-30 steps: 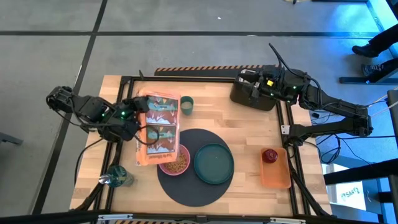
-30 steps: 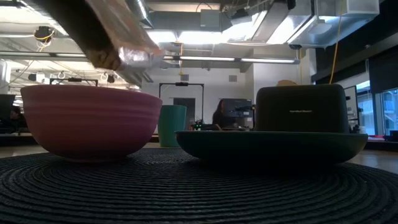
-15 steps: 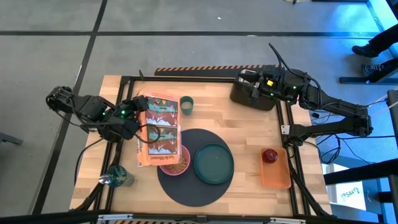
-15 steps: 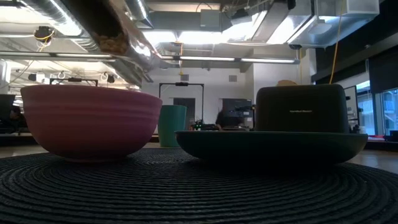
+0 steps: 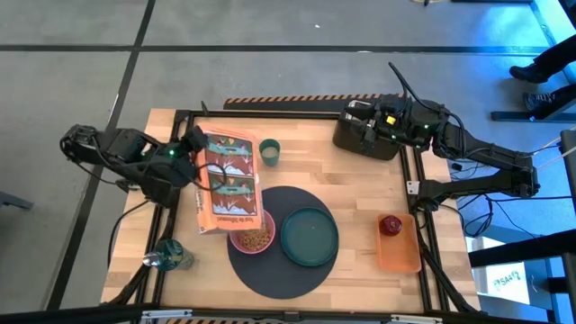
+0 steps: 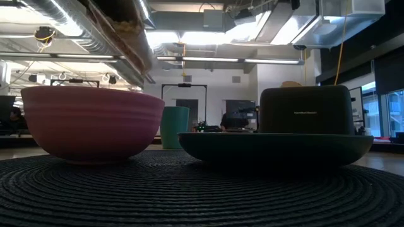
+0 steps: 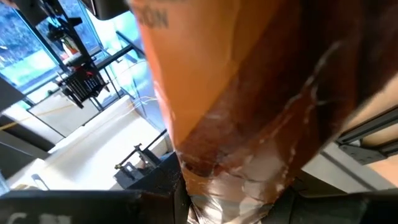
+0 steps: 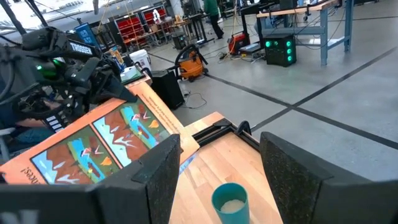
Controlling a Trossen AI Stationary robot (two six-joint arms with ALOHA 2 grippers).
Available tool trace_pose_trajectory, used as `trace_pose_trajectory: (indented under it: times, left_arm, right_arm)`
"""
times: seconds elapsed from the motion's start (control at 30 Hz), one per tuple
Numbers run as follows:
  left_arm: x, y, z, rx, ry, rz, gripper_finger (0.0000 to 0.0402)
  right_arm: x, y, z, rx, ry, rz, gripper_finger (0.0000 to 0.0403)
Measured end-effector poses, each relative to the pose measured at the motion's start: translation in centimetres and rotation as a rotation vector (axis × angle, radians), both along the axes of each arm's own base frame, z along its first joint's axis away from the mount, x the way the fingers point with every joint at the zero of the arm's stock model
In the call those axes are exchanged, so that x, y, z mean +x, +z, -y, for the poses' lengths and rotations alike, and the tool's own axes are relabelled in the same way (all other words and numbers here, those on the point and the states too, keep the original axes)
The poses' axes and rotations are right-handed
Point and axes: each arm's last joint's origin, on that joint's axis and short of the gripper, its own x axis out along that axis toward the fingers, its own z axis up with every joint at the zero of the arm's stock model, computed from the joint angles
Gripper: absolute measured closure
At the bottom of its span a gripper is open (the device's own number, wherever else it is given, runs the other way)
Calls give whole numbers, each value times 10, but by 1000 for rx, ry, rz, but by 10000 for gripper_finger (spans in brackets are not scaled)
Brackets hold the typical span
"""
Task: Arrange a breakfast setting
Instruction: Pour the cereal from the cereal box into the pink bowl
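My left gripper (image 5: 196,164) is shut on an orange cereal bag (image 5: 229,180), which slants over the table's left half. The bag's lower end hangs above the pink bowl (image 5: 253,237). The bowl holds cereal and stands on the round dark-grey mat (image 5: 279,270), next to the dark-green plate (image 5: 309,236). The pale-green cup (image 5: 269,151) stands on the wood beyond the mat. The dark-red fruit (image 5: 390,224) lies in the orange tray (image 5: 399,252). My right gripper (image 8: 230,180) is open and empty above the black toaster (image 5: 364,133). No spoon or bagel shows. My left gripper pinches the bag between its two fingers at a crumpled, silvery part (image 7: 242,186) on the bag's left side, near its far end. It comes at the bag from the table's left. The bag is lifted clear and tilted, its lower end (image 5: 225,225) toward the bowl.
A clear bottle-like thing (image 5: 171,256) stands at the table's near left corner. In the low view the bag's edge (image 6: 120,25) hangs above the bowl (image 6: 88,123). The toaster (image 6: 306,108) stands behind the plate (image 6: 274,148).
My left gripper has drawn back toward the table's left edge and tipped the bag up. The bag's lower end is still about where it was, over the bowl's left edge.
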Motion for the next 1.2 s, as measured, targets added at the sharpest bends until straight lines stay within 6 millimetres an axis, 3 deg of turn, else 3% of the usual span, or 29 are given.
trace_pose_trajectory:
  times: [0.53,0.77,0.93,1.2]
  left_arm:
    - [-21,6,-15,-105,77,84,275]
    - [-33,9,-20,-252,138,174,275]
    - [-43,14,-23,-395,180,318,275]
    - [-55,30,-29,-603,290,713,275]
  right_arm:
    - [0,0,0,1,1,-4,194]
    - [0,0,0,1,0,-3,194]
    - [0,1,0,-3,-1,11,194]
    - [0,7,0,-26,0,72,194]
